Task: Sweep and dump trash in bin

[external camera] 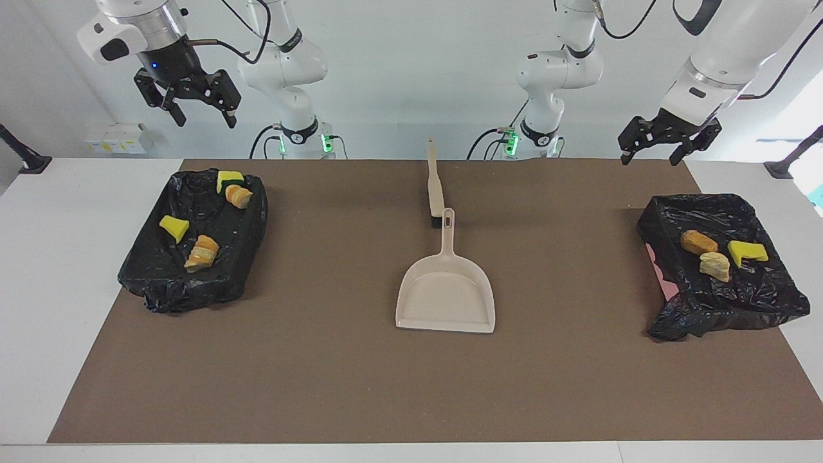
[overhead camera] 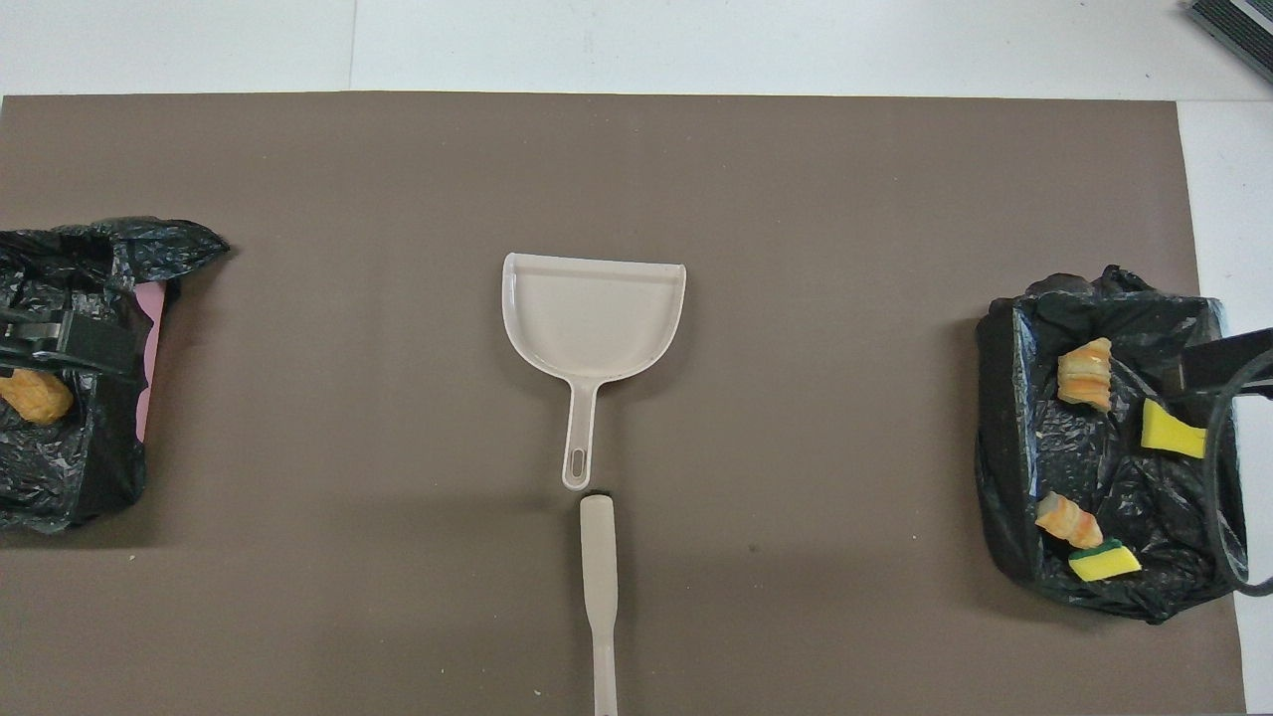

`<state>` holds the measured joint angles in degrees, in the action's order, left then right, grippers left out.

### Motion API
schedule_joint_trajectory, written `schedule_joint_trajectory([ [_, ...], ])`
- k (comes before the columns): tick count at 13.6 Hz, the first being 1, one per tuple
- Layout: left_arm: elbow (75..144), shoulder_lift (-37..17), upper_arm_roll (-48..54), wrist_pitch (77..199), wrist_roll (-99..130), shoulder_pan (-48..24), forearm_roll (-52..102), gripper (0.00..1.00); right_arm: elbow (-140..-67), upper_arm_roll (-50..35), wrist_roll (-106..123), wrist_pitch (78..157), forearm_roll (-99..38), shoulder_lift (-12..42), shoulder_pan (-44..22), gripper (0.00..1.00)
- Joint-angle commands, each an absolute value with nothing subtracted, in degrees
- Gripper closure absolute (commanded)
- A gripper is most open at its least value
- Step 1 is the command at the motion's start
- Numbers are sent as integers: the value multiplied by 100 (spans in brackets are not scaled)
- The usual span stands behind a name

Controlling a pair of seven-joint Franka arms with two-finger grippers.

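you see both arms raised and idle. the right gripper (external camera: pixel 196 108) hangs in the upper left of the facing view, above the bin at that side, its fingers spread wide and holding nothing. the left gripper (external camera: pixel 669 145) hangs in the upper right of the facing view, above the top edge of the other bin, fingers also spread wide and empty.

the trash is already in the two bins. the black-bagged bin (external camera: pixel 161 276) at the left of the facing view holds four pieces: a yellow sponge with a green layer (external camera: pixel 229 179) at its top edge, a bread roll (external camera: pixel 238 195) touching it just below, a yellow sponge wedge (external camera: pixel 173 227) lower down, and a sliced bread piece (external camera: pixel 202 251) near the bottom. in the overhead view you find the same bin at the right edge of the frame.

the second black-bagged bin (external camera: pixel 759 302) sits at the right of the facing view, with a bit of pink wall showing at its inner side. it holds three pieces: a brown bread piece (external camera: pixel 697 242), a pale bread piece (external camera: pixel 715 265) just below it, and a yellow sponge (external camera: pixel 746 252) beside them.

in the middle of the brown mat (external camera: pixel 321 386) the beige dustpan (external camera: pixel 447 297) lies flat and empty, its handle pointing toward the top of the facing view. the beige brush (external camera: pixel 435 186) lies just above it, its dark bristle end right beside the tip of the dustpan's handle, nearly in line with it.
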<state>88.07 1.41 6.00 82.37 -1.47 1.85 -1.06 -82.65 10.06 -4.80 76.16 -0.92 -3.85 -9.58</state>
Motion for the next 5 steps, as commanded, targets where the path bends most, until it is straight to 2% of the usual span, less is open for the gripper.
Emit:
schedule_joint_trajectory([
  [1,8719,105,589,8112,-185,167,-114,0,-8279,1037,-422,7682,-185,-422,-949,0],
  [5,8719,105,598,8121,-158,158,-114,0,-8279,1037,-422,7682,-185,-422,-949,0],
])
